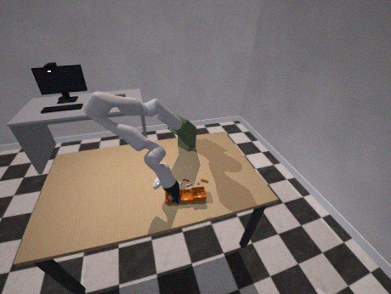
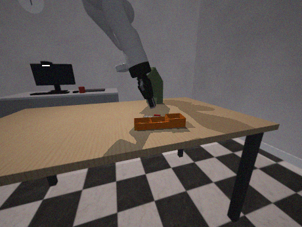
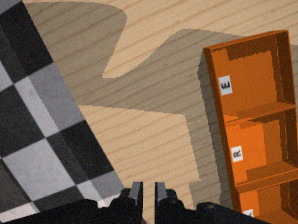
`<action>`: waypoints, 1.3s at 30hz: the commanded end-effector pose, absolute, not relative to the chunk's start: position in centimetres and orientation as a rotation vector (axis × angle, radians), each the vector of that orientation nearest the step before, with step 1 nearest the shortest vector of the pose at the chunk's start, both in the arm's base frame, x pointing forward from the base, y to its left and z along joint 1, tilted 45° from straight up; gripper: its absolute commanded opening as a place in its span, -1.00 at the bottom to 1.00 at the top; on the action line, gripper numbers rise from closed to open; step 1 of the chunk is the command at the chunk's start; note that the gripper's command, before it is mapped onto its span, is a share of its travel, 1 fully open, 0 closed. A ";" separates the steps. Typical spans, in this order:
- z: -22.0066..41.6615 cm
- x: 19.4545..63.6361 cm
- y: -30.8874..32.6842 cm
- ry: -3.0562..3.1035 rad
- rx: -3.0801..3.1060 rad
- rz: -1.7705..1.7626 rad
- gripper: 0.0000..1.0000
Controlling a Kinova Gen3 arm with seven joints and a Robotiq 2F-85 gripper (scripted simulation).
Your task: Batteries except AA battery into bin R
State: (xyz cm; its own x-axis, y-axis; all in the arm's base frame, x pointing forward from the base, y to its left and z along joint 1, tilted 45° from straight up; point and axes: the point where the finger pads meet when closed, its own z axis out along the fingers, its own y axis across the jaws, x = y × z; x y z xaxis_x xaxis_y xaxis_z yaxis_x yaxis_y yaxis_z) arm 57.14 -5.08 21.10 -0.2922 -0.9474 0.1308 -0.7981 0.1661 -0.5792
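Observation:
An orange tray of three bins (image 1: 200, 198) (image 2: 157, 125) (image 3: 253, 50) stands on the wooden table (image 1: 98, 191) (image 2: 65, 131). Each bin carries a small white label (image 3: 225, 84); two of them read E and R. Small things lie on the table just behind the tray: a red one (image 1: 185, 181) (image 2: 157, 115), an orange one (image 1: 204, 180) and a grey one (image 1: 189, 185). They are too small to name. My gripper (image 1: 172, 199) (image 2: 151, 105) (image 3: 148, 195) hangs tilted above the tray's left end. Its fingers are slightly open with nothing between them.
A green block (image 1: 186, 135) (image 2: 157, 85) stands at the table's far edge, at the arm's base. The table's front edge and the chequered floor (image 3: 40, 129) lie close to the gripper. A desk with a monitor (image 1: 59, 80) stands behind.

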 end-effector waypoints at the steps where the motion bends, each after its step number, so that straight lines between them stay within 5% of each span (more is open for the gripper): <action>1: 20.2 56.6 -4.1 2.187 -1.694 -0.820 -0.82; 39: 11.9 46.7 3.6 2.593 -1.103 -0.735 -0.82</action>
State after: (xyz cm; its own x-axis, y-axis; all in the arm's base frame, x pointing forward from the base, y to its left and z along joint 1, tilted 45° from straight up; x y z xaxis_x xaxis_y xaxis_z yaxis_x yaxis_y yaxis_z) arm 47.97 2.84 12.74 -0.6785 -0.7343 -0.0187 -0.6188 0.5851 -0.5242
